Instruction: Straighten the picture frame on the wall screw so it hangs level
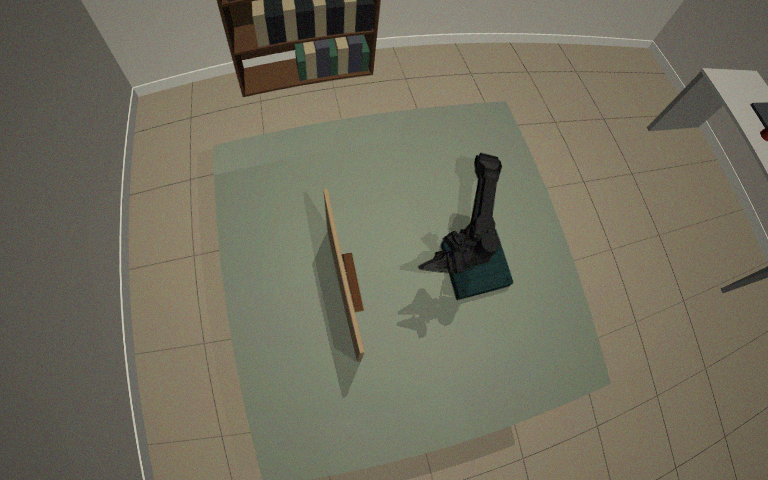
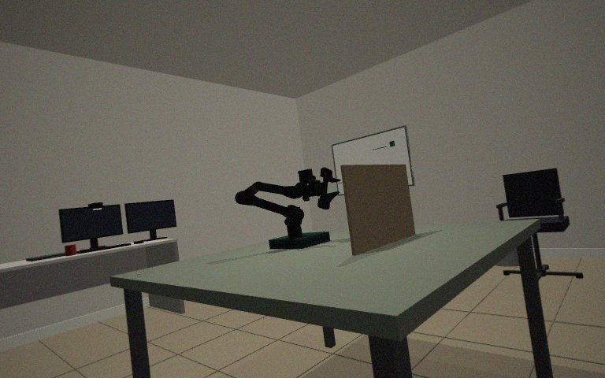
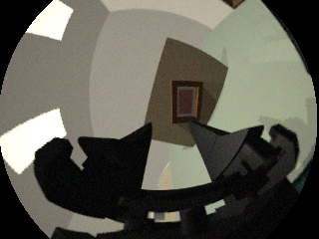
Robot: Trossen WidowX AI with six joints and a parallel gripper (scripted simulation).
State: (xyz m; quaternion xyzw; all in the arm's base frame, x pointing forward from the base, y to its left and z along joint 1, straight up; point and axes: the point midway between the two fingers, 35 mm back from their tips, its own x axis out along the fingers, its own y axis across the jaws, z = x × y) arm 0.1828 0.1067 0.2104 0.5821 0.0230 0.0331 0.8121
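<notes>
The brown picture frame (image 1: 352,283) (image 3: 186,84) hangs on the arm's side of an upright board (image 1: 332,226) (image 2: 379,205) (image 3: 161,75). In the wrist view the table lies to the right, so up is roughly left. There the frame looks turned against the board's edges, its end nearer the image top sitting closer to the board's top edge. The exterior view shows only the board's back, hiding the frame. The screw and notched strip are hidden. My gripper (image 1: 421,267) (image 2: 339,186) (image 3: 170,124) is open and empty, short of the frame, its fingers one above the other.
The arm's dark green base (image 1: 484,278) (image 2: 298,241) stands on the pale green table (image 1: 430,396) (image 2: 267,280), facing the board. A bookcase (image 1: 269,79), a desk with monitors (image 2: 90,223) and an office chair (image 2: 532,196) stand away from the table.
</notes>
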